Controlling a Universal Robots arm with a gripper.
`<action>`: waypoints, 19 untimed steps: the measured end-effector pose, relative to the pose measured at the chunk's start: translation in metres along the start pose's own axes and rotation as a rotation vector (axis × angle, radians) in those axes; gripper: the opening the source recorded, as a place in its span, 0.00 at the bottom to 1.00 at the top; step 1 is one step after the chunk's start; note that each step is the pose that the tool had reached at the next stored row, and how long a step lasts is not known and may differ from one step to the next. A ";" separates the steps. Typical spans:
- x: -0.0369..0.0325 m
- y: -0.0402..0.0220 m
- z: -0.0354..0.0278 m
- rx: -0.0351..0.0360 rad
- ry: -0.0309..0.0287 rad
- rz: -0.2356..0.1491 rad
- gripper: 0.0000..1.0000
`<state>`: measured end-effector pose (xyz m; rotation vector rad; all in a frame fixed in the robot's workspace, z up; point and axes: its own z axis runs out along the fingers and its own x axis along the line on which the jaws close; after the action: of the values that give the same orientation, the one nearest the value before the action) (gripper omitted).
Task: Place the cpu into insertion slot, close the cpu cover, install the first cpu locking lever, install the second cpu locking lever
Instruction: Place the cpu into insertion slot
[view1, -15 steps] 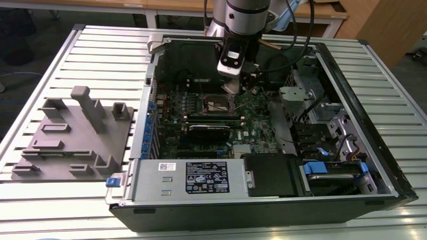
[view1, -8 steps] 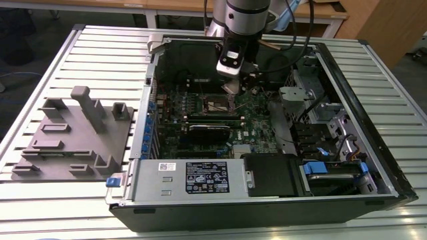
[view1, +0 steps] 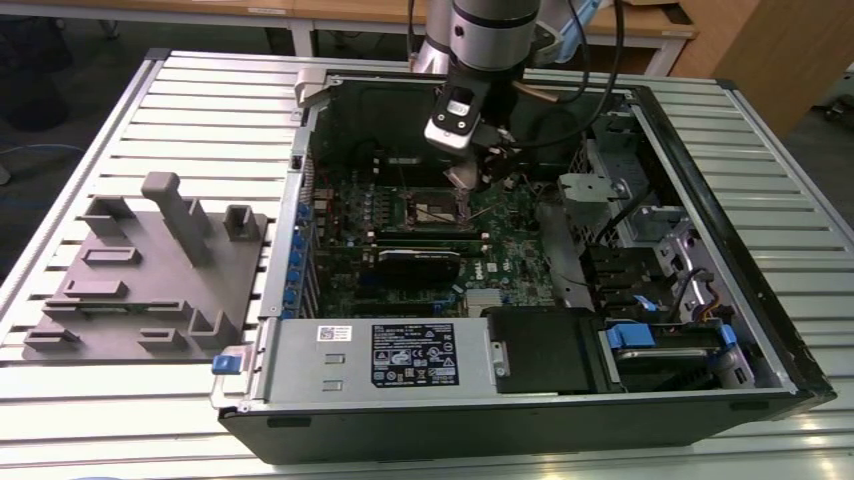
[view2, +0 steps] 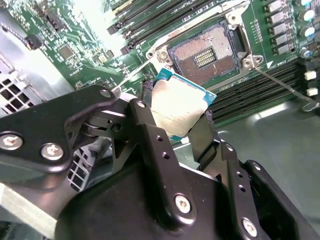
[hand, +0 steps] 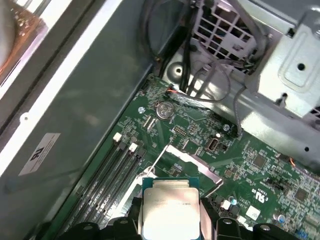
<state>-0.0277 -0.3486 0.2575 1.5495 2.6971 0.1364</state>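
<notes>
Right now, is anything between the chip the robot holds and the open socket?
Nothing: in the second wrist view the cpu, pinched in the gripper, hangs near the open insertion slot with only air between them.

The cpu (view2: 180, 107) has a dull silver metal top and a blue edge. The gripper (view2: 177, 116) is matt black, its screws bright steel. The board (view2: 90, 30) is glossy green, and the slot (view2: 207, 52) shows fine coppery pins inside a shiny metal rim. The case (view1: 534, 402) is bare grey sheet metal. The table (view1: 200, 110) is pale ribbed metal. On the exterior view's left, the fixture (view1: 147, 270) is matt grey plastic.
</notes>
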 end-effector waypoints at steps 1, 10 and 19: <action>0.0000 0.0000 0.0001 -0.0002 -0.0011 0.012 0.54; 0.0000 -0.0001 0.0006 -0.0018 -0.0084 0.094 0.54; 0.0000 -0.0001 0.0007 -0.0025 -0.0114 0.127 0.54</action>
<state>-0.0277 -0.3486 0.2568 1.7155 2.5883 0.1332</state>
